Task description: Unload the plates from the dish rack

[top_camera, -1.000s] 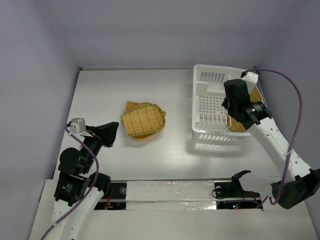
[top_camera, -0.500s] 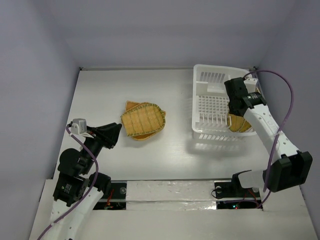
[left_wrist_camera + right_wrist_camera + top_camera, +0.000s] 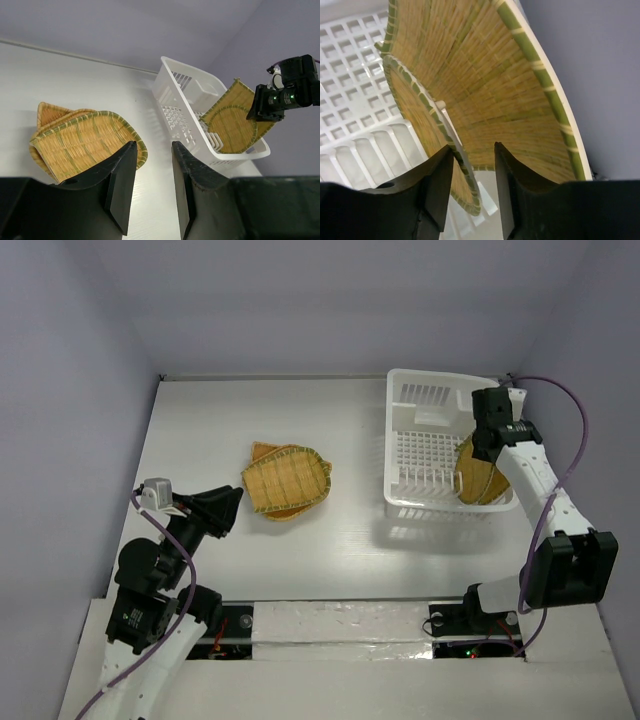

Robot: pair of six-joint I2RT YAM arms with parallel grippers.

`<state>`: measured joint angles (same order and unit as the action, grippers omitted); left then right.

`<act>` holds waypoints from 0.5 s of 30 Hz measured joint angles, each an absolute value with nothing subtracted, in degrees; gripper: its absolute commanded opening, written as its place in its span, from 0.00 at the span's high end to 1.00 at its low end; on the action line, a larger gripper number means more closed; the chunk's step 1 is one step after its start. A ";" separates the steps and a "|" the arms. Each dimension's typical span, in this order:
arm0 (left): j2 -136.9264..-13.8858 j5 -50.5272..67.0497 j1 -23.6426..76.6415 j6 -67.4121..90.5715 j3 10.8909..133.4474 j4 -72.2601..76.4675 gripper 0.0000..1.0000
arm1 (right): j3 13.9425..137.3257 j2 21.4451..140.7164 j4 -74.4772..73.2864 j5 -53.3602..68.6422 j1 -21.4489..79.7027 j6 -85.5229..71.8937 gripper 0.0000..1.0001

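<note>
Two woven plates lie stacked on the table left of centre, also plain in the left wrist view. The white dish rack stands at the back right. At its right end two more plates lean on edge: a round one and a larger one behind it. My right gripper hangs over them, open. The round plate's rim shows in the gap by the left finger, not pinched. My left gripper is open and empty, low above the table near the stacked plates.
The rack's lattice bottom is bare left of the leaning plates. Purple-grey walls close in the table on three sides. The right arm's cable loops beside the rack's right wall.
My right gripper has moved back and to the right, over the rack's right end, above the leaning plates. The left arm has stayed where it was.
</note>
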<state>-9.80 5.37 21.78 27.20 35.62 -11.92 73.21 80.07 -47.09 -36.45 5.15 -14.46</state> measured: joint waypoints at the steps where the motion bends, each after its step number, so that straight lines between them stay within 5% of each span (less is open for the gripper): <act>1: -9.72 5.37 21.78 27.20 35.62 -11.94 0.69 | 72.73 79.94 -46.17 -35.44 4.38 -13.91 0.58; 15: -8.45 5.08 21.78 27.20 35.62 -12.08 0.68 | 70.35 76.93 -43.33 -25.45 0.82 -8.56 1.00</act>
<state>-8.45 5.08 21.78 27.20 35.62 -12.08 70.35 76.93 -43.33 -25.45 0.82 -8.56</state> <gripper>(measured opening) 0.316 0.061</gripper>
